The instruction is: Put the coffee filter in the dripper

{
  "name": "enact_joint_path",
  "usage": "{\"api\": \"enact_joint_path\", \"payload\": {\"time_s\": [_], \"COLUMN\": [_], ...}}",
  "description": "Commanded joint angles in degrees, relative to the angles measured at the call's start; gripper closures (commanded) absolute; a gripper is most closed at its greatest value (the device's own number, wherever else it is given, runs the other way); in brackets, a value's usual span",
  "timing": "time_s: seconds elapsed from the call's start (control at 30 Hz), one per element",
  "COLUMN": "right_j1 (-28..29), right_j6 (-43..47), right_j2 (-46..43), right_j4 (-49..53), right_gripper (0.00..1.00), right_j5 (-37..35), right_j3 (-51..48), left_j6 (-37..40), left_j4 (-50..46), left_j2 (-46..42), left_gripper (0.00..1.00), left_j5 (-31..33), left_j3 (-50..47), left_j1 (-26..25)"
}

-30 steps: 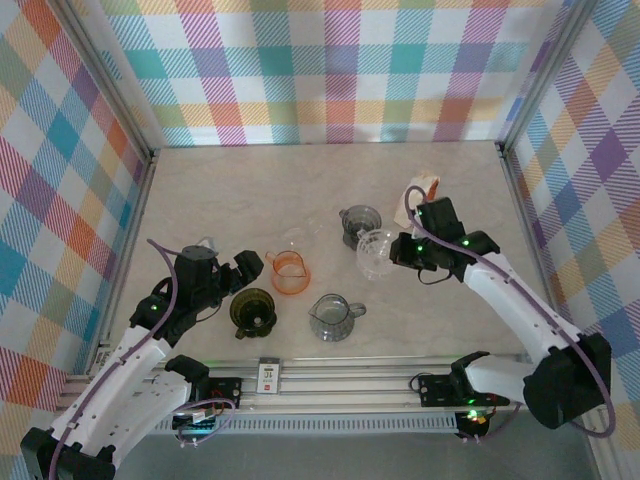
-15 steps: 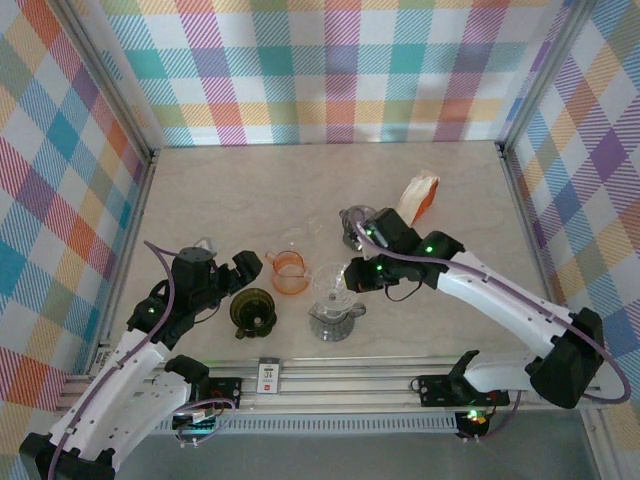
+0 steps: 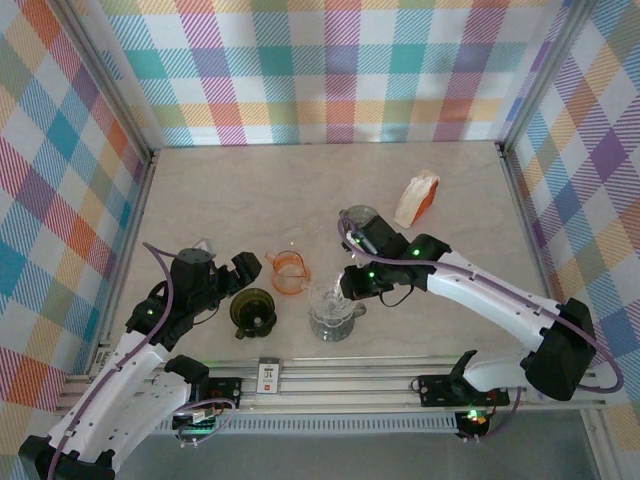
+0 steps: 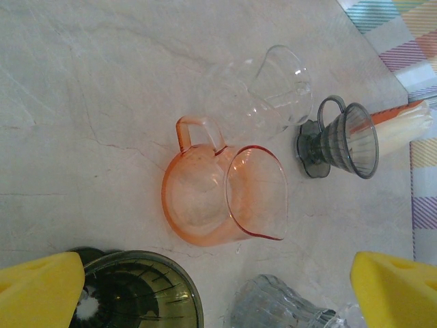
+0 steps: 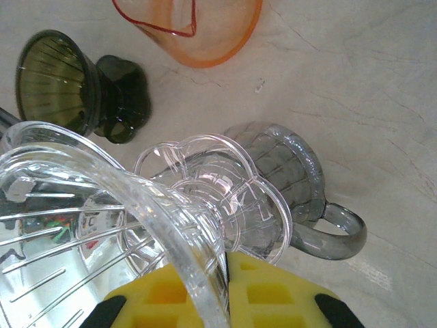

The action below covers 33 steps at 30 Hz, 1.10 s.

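Now clear dripper point(image 5: 82, 205), rim clamped in right jaws, has moved over grey glass server point(image 5: 280, 164) just below jaws. Left jaws apart, empty. Coffee filter pack point(image 3: 417, 198) well beyond right jaws, untouched: likely next.

Right wrist view: the clear glass dripper point(image 5: 95, 205) runs off the left and lower edges and hides part of the grey glass server point(image 5: 287, 171) behind it; the lower edge cuts the fingers point(image 5: 171, 301) of the right gripper point(image 5: 225, 290), and the upper edge cuts the orange jug point(image 5: 198, 34). Left wrist view: the lower edge cuts the dark green dripper point(image 4: 140, 294) and the server, and the right edge cuts the filter pack point(image 4: 403, 126), whose other end lies behind the grey dripper point(image 4: 341, 140).
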<state>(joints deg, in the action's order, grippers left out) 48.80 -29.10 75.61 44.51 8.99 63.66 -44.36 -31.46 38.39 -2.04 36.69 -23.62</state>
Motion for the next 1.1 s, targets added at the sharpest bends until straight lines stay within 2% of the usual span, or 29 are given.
{"api": "enact_joint_path", "payload": {"time_s": [0.0, 0.23, 0.3, 0.4, 0.57, 0.7, 0.8, 0.93, 1.07], "right_j1": [0.3, 0.4, 0.3, 0.3, 0.4, 0.3, 0.4, -0.4, -6.6], "right_j6": [-0.3, -0.2, -0.2, -0.3, -0.4, -1.2, -1.6, -1.7, -2.5], "right_j2": [0.6, 1.9, 2.0, 2.1, 1.5, -0.1, -2.8, -7.4, -9.5], "right_j4": [-2.0, -2.2, -2.1, -2.0, -2.2, -3.2, -4.0, -4.9, -7.2], "right_gripper": [1.00, 1.00, 0.95, 0.82, 0.46, 0.29, 0.26, 0.22, 0.20], "right_j5": [-0.4, -1.0, -1.3, -1.2, -1.8, -3.7, -7.5, -16.6, -20.3], "right_j3": [-1.1, -1.3, -1.2, -1.2, -1.0, -1.2, -1.5, -1.9, -2.2], "left_j6": [-0.4, -0.4, -0.4, -0.4, -0.4, -0.7, -1.6, -2.8, -2.3], "left_j4": [-0.9, -1.0, -1.1, -1.0, -0.5, -0.2, -1.1, -2.1, -1.9], "left_j2": [-0.6, -0.6, -0.6, -0.6, -0.7, -0.9, -1.0, -1.3, -1.4], "left_gripper": [0.00, 0.00, 0.00, 0.00, 0.00, 0.00, 0.00, 0.00, 0.03], "left_j5": [0.2, 0.3, 0.3, 0.2, -0.1, 0.2, 1.8, 4.3, 5.0], "left_j3": [1.2, 1.2, 1.2, 1.1, 1.0, 1.0, 1.3, 1.9, 2.6], "left_j1": [-0.8, -0.8, -0.8, -0.8, -0.8, -0.8, -0.8, -0.8, -0.8]}}
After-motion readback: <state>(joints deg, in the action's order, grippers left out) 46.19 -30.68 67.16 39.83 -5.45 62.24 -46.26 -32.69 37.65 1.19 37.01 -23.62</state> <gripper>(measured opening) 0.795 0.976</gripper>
